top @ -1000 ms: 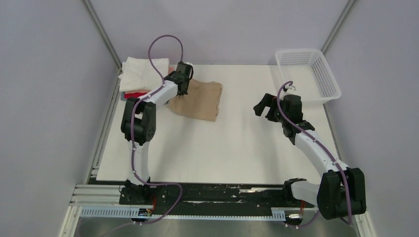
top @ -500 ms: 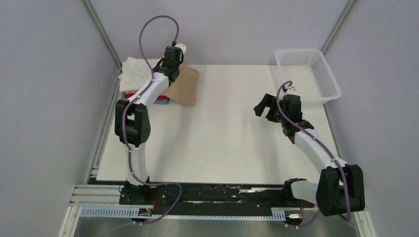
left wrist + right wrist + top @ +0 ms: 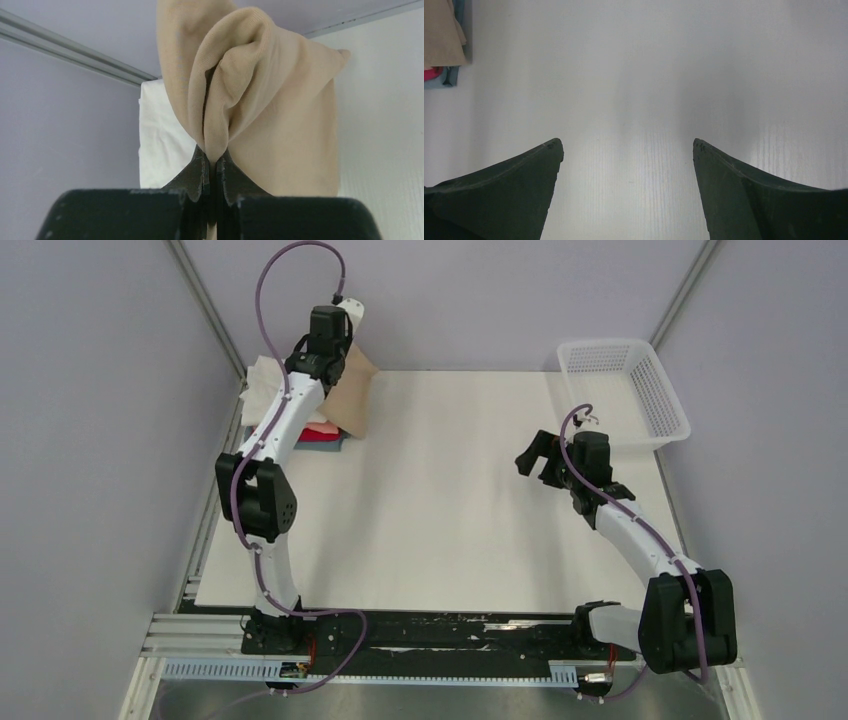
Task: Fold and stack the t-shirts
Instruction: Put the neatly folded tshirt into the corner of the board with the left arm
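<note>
My left gripper (image 3: 328, 348) is shut on a fold of the tan t-shirt (image 3: 352, 395) and holds it lifted at the table's far left corner, the cloth hanging down over the stack. In the left wrist view the tan t-shirt (image 3: 260, 100) bunches out of the closed left gripper (image 3: 216, 159). The stack shows a white shirt (image 3: 262, 380) on top, with red (image 3: 318, 435) and blue-grey (image 3: 338, 443) edges below. My right gripper (image 3: 532, 455) is open and empty above the bare table, right of centre; it also shows in the right wrist view (image 3: 628, 145).
A white mesh basket (image 3: 625, 390) stands at the far right corner. The white table (image 3: 450, 520) lies between the arms. Grey walls and metal frame rails close in the left and back sides.
My left gripper has lifted the tan t-shirt off the table and carried it left and back, over the stack. The right arm has not moved.
</note>
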Controlling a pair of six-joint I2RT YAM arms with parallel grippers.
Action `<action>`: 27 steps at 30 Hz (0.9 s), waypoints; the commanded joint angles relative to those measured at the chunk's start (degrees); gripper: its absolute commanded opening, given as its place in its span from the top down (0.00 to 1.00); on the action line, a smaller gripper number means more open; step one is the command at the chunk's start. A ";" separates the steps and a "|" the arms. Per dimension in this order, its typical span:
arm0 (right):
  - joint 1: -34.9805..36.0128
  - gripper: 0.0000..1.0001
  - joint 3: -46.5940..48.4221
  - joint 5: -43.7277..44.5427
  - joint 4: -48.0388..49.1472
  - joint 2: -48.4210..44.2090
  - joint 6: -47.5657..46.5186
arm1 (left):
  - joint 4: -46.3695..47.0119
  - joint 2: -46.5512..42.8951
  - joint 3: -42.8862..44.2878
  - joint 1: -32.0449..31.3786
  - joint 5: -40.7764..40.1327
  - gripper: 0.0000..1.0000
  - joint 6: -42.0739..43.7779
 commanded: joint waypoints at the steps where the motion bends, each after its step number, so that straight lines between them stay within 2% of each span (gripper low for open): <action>1: -0.42 0.00 1.10 0.13 2.58 0.15 -0.57 | 0.38 -6.95 5.30 0.03 2.79 1.00 0.95; 13: -0.75 0.00 0.80 0.04 2.61 0.14 -0.22 | -4.80 -5.85 14.29 0.18 3.29 1.00 -1.43; 27: -1.10 0.00 0.58 0.64 2.33 0.12 0.10 | -5.90 -2.39 14.60 5.28 4.62 1.00 -4.48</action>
